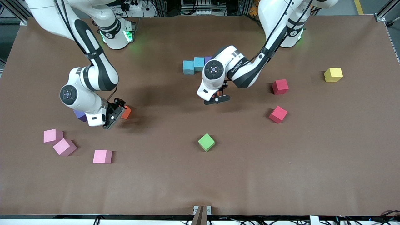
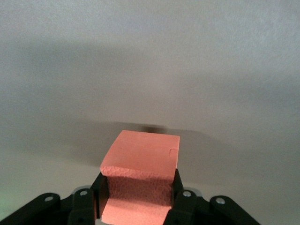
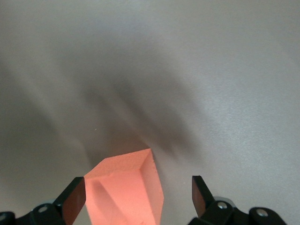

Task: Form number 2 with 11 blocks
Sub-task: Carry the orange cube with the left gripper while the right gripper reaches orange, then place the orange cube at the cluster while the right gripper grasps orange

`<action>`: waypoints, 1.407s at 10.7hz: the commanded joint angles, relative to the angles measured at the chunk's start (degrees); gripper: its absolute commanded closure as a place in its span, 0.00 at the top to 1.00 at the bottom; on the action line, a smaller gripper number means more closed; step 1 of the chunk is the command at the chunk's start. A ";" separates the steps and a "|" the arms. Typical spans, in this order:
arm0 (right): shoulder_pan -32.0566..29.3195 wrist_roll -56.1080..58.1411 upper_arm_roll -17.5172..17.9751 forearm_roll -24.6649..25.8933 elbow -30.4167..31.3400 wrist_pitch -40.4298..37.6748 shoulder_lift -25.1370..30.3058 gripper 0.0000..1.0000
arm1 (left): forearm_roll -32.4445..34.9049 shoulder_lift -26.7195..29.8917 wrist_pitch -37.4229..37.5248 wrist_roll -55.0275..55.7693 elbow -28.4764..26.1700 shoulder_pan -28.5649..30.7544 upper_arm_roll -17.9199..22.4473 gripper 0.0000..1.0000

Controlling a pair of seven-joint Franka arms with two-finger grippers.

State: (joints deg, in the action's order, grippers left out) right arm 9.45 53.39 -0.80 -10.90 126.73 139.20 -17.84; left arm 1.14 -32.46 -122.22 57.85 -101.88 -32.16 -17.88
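The left gripper (image 2: 136, 206) hangs above the tabletop (image 1: 200, 181) near the blue blocks (image 1: 193, 66), fingers clamped on an orange block (image 2: 140, 161). The right gripper (image 1: 118, 113) (fingers spread wide) straddles another orange block (image 1: 126, 112).

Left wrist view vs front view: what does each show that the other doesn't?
Only the left wrist view: an orange block clamped in the left claw, squeezed at the sides, up off the table.

Only the front view: the right claw open over another orange block, a blue-and-purple row, plus scattered pink, red, green and yellow blocks.

Both: the left claw and the brown table.
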 commanded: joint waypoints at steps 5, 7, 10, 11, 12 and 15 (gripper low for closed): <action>-1.98 7.69 3.61 0.71 11.60 13.90 5.10 1.00 | 1.76 -1.47 0.67 1.03 -0.25 -1.67 -0.57 0.00; -2.15 8.21 3.61 0.80 12.83 16.26 4.83 1.00 | 2.64 -1.65 0.67 2.17 -0.69 -1.94 -1.10 0.00; -2.41 8.22 3.61 0.80 14.51 20.76 2.99 1.00 | 4.05 -2.17 -0.21 4.11 -1.39 -2.02 -1.72 0.00; -2.50 8.22 3.61 0.71 14.51 20.76 2.81 1.00 | 4.05 -2.17 -0.30 4.28 -1.39 -2.03 -2.06 0.00; -2.50 8.22 3.61 0.71 14.51 20.76 2.64 0.95 | 4.05 -2.17 -0.30 5.16 -1.48 -1.94 -2.68 0.00; -2.50 8.39 3.61 0.71 14.08 20.50 2.46 0.36 | 4.14 -2.26 -0.30 5.34 -1.65 -1.94 -3.03 0.00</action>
State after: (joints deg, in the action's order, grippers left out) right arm 8.63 60.45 1.65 -10.84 140.67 158.89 -15.42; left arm 3.56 -34.73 -122.27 61.66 -103.24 -34.23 -20.39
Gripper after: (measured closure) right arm 0.220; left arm 0.458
